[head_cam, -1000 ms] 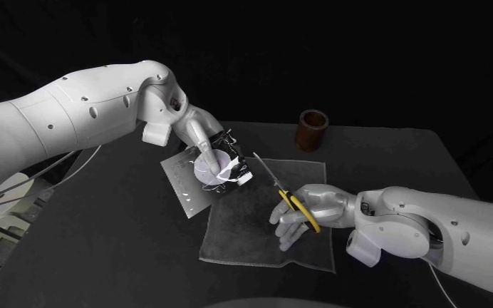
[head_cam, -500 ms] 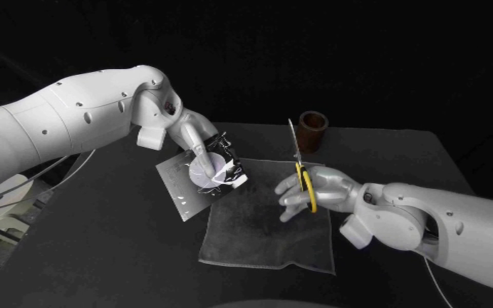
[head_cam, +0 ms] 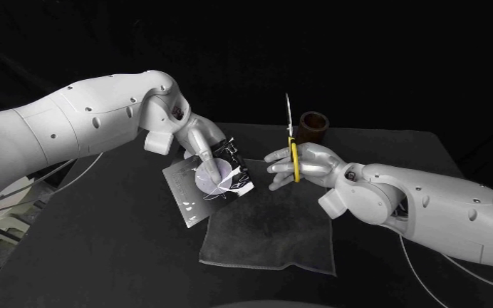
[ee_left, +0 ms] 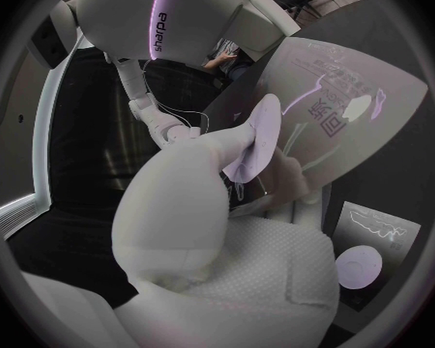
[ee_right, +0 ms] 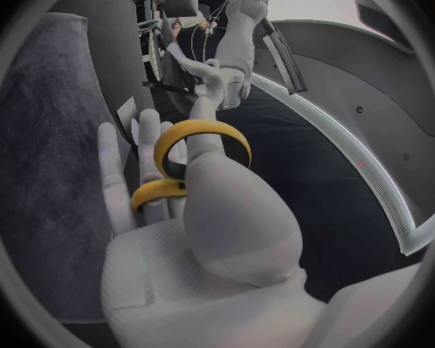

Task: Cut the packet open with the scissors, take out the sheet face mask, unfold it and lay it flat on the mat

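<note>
Yellow-handled scissors (head_cam: 292, 144) stand upright, held by the right hand (head_cam: 311, 166), while the left hand (head_cam: 201, 145) grips the packet (head_cam: 188, 194).

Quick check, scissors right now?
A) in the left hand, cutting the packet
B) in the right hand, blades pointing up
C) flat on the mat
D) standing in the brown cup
B: the right hand holds the scissors by their yellow handles with the blades pointing up, above the mat, while the left hand holds the packet.
</note>
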You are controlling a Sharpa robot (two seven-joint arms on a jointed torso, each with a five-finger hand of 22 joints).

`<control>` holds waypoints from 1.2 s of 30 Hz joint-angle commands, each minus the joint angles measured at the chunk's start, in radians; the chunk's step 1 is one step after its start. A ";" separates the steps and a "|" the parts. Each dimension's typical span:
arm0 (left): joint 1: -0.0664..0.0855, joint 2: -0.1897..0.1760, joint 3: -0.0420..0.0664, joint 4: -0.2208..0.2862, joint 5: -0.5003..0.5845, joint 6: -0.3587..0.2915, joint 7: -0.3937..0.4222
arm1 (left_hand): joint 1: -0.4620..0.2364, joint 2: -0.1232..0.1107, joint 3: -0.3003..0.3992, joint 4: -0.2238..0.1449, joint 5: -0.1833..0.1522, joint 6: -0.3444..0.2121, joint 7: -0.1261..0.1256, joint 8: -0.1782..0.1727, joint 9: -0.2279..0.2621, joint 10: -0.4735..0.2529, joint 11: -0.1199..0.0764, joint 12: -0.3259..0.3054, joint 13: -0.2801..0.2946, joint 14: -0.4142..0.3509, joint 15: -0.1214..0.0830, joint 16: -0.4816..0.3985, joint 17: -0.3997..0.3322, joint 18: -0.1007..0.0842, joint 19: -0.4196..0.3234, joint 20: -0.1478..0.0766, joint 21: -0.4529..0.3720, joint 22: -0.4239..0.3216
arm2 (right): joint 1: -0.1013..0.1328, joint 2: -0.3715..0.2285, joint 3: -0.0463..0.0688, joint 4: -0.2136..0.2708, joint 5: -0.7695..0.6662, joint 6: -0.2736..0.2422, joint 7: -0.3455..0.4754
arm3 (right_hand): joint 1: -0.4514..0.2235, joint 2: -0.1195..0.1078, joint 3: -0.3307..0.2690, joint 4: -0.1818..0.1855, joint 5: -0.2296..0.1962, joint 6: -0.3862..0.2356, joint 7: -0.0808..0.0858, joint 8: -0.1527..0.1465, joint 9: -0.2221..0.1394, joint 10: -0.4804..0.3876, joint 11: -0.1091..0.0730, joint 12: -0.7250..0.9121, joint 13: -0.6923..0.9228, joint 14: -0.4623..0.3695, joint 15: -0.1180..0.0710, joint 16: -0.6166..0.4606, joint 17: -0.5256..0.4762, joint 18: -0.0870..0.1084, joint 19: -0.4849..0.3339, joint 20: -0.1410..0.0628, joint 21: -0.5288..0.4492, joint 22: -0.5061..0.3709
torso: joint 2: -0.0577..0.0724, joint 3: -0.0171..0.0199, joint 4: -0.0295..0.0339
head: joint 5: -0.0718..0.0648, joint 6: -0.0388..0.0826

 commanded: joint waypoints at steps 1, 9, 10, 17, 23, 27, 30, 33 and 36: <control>-0.001 0.008 0.000 -0.001 -0.003 0.098 0.015 | -0.002 0.007 0.004 0.000 0.004 0.005 -0.001 0.003 0.041 0.003 0.000 0.004 0.001 0.003 -0.006 -0.005 0.002 0.014 -0.008 0.000 0.006 0.001 | 0.004 0.021 0.002 -0.019 0.019 -0.032 0.009 | 0.023 0.123 -0.027 -0.005 -0.001 0.008 0.006 -0.007 -0.003 -0.013 0.001 0.001 0.002 0.013 -0.002 0.010 0.008 0.148 0.031 -0.018 0.009 -0.001 | 0.000 0.0004 -0.0010 | 0.000 -0.001; -0.001 0.024 -0.002 -0.006 -0.003 0.102 0.013 | -0.002 0.007 0.004 0.000 0.004 0.005 -0.001 0.003 0.041 0.003 0.000 0.004 0.001 0.003 -0.006 -0.005 0.002 0.014 -0.008 0.000 0.006 0.001 | 0.011 0.058 0.003 -0.047 0.014 -0.033 -0.015 | -0.036 0.102 -0.035 -0.023 -0.001 -0.004 0.010 -0.024 -0.012 -0.043 0.002 0.002 0.002 0.120 -0.021 0.093 0.067 0.148 0.127 -0.045 0.066 0.021 | 0.000 0.0008 -0.0009 | 0.005 -0.002; -0.002 0.026 -0.002 -0.007 -0.003 0.103 0.012 | -0.002 0.007 0.004 0.000 0.004 0.005 -0.001 0.003 0.041 0.003 0.000 0.004 0.001 0.003 -0.006 -0.005 0.002 0.014 -0.008 0.000 0.006 0.001 | 0.012 0.061 0.003 -0.049 0.013 -0.030 -0.018 | -0.050 0.097 -0.035 -0.028 0.000 -0.007 0.009 -0.027 -0.013 -0.048 0.000 0.003 0.003 0.152 -0.027 0.123 0.086 0.148 0.157 -0.054 0.085 0.029 | -0.001 0.0008 -0.0010 | 0.005 -0.002; -0.002 0.036 -0.002 -0.014 -0.001 0.109 0.006 | -0.002 0.007 0.004 0.000 0.004 0.005 -0.001 0.002 0.042 0.003 0.000 0.004 0.001 0.003 -0.006 -0.005 0.002 0.014 -0.008 0.000 0.007 0.001 | 0.018 0.065 0.006 -0.046 0.008 -0.009 -0.027 | -0.153 0.083 -0.033 -0.066 -0.001 -0.020 0.002 -0.028 -0.007 -0.063 -0.009 0.014 0.005 0.238 -0.047 0.442 0.283 0.143 0.286 -0.091 0.204 0.090 | -0.001 0.0011 -0.0011 | 0.006 -0.001; -0.002 0.041 -0.002 -0.018 -0.001 0.112 0.003 | -0.002 0.007 0.004 0.000 0.004 0.005 -0.001 0.002 0.042 0.003 0.000 0.004 0.001 0.003 -0.006 -0.005 0.002 0.014 -0.008 0.000 0.007 0.001 | 0.026 0.067 0.009 -0.043 0.002 0.010 -0.034 | -0.200 0.091 -0.033 -0.109 -0.001 -0.045 0.013 -0.032 -0.001 -0.114 0.004 0.012 0.004 0.253 -0.040 0.928 0.684 0.140 0.316 -0.092 0.299 0.152 | -0.001 0.0011 -0.0017 | 0.005 0.001; -0.002 0.047 -0.002 -0.019 -0.001 0.114 0.004 | -0.002 0.007 0.004 0.000 0.004 0.005 -0.001 0.002 0.042 0.003 0.000 0.004 0.001 0.003 -0.006 -0.005 0.002 0.014 -0.008 0.000 0.007 0.001 | 0.028 0.076 0.010 -0.047 -0.005 0.022 -0.043 | -0.207 0.097 -0.032 -0.124 -0.001 -0.048 0.016 -0.031 0.002 -0.125 0.006 0.013 0.004 0.252 -0.036 0.985 0.728 0.139 0.316 -0.091 0.324 0.169 | 0.000 0.0012 -0.0011 | 0.005 0.001; -0.002 0.049 -0.002 -0.020 0.000 0.114 0.004 | -0.002 0.007 0.004 0.000 0.004 0.005 -0.001 0.002 0.042 0.003 0.000 0.004 0.001 0.003 -0.006 -0.005 0.002 0.014 -0.008 0.000 0.007 0.001 | 0.029 0.086 0.010 -0.052 -0.010 0.029 -0.049 | -0.209 0.103 -0.032 -0.132 -0.001 -0.050 0.017 -0.030 0.003 -0.131 0.007 0.013 0.004 0.250 -0.035 1.006 0.741 0.139 0.313 -0.090 0.335 0.177 | 0.000 0.0009 -0.0015 | 0.004 0.000; -0.002 0.051 -0.002 -0.020 0.000 0.115 0.004 | -0.002 0.007 0.004 0.000 0.004 0.005 -0.001 0.002 0.042 0.003 0.000 0.004 0.001 0.003 -0.006 -0.005 0.002 0.014 -0.008 0.000 0.007 0.001 | 0.030 0.094 0.010 -0.059 -0.016 0.036 -0.056 | -0.211 0.106 -0.032 -0.138 -0.001 -0.053 0.018 -0.031 0.003 -0.136 0.009 0.013 0.004 0.249 -0.034 1.016 0.747 0.139 0.311 -0.089 0.342 0.183 | 0.000 0.0000 -0.0002 | 0.003 0.000; -0.002 0.053 -0.002 -0.021 0.000 0.115 0.004 | -0.002 0.007 0.005 -0.001 0.004 0.005 -0.001 0.002 0.043 0.003 0.000 0.004 0.002 0.003 -0.006 -0.005 0.002 0.014 -0.009 0.000 0.007 0.001 | 0.030 0.101 0.010 -0.063 -0.022 0.043 -0.062 | -0.213 0.107 -0.032 -0.140 -0.001 -0.054 0.019 -0.031 0.003 -0.139 0.010 0.012 0.004 0.248 -0.033 1.024 0.752 0.139 0.310 -0.088 0.347 0.186 | 0.000 -0.0004 0.0003 | 0.003 -0.001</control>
